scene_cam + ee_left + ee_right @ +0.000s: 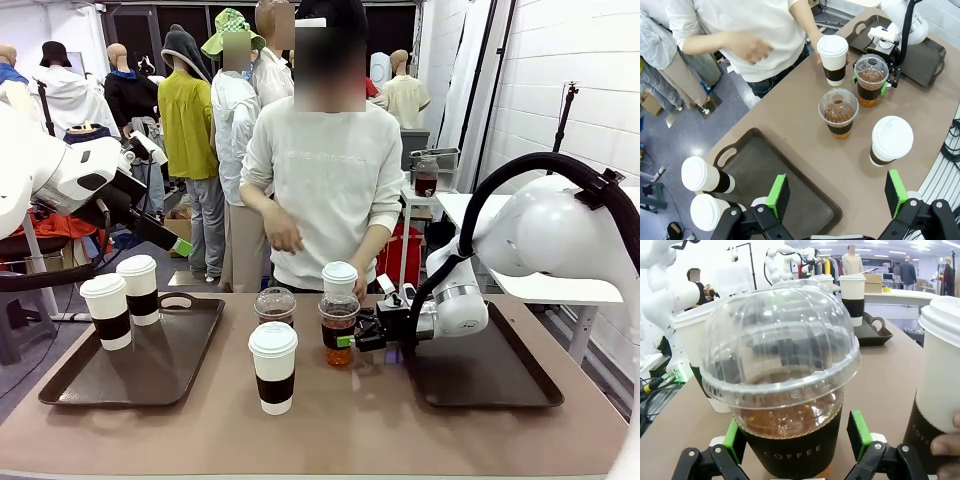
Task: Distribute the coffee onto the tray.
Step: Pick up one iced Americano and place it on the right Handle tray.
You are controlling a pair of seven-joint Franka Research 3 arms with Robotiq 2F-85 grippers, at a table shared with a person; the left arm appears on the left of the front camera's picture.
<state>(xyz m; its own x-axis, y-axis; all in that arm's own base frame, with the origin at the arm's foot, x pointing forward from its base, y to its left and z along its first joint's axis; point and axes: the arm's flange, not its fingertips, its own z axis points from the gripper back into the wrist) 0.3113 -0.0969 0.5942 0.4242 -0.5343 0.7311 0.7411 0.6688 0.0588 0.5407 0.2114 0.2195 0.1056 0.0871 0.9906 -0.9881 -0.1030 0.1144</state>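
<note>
Our right gripper spreads wide around one iced cup on the table, beside the other iced cup. Our left gripper hangs with fingers apart over the left tray's rim. Two paper cups stand on that tray; two more paper cups stand mid-table.

White, brown-banded cups; amber iced coffee; dark brown trays

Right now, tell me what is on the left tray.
The nearer paper cup and the farther paper cup stand upright at the far left corner of the left tray; the rest is bare. Their lids hide whatever is inside.
</note>
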